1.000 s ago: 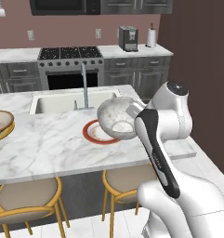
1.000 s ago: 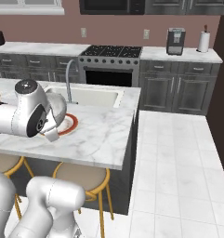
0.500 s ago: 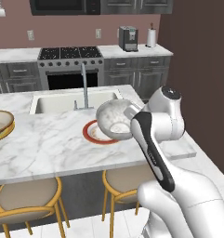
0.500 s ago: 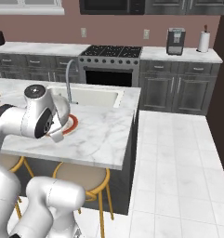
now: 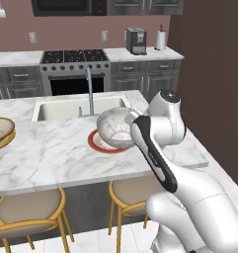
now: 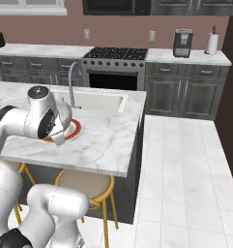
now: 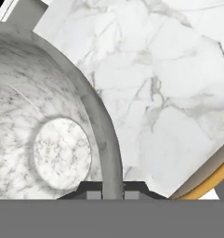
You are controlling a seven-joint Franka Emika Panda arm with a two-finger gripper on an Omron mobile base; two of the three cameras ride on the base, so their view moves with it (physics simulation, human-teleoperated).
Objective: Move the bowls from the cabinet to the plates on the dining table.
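Note:
The grey-white marbled bowl (image 5: 112, 129) hangs tilted just over the red-orange-rimmed plate (image 5: 97, 143) on the dining table (image 5: 51, 155), close to the tap. My gripper (image 7: 112, 190) is shut on the bowl's rim, which runs between the fingertips in the hand view, with the bowl's inside (image 7: 62, 153) to the left. Whether the bowl touches the plate I cannot tell. From the right base camera my arm covers most of the bowl (image 6: 65, 116) and part of the plate (image 6: 74, 130). The cream bowl (image 5: 0, 129) with the tan rim rests at the table's far left end.
The sink (image 5: 66, 107) and tall tap (image 5: 90, 91) sit right behind the plate. Stools with yellow frames (image 5: 26, 217) stand under the table's near edge. A stove, a coffee machine (image 5: 136, 40) and a paper roll line the back counter. White floor (image 6: 185, 164) opens to the right.
The arm has carried the marbled bowl a little left and down, closer over the red-orange plate. The grip has stayed shut.

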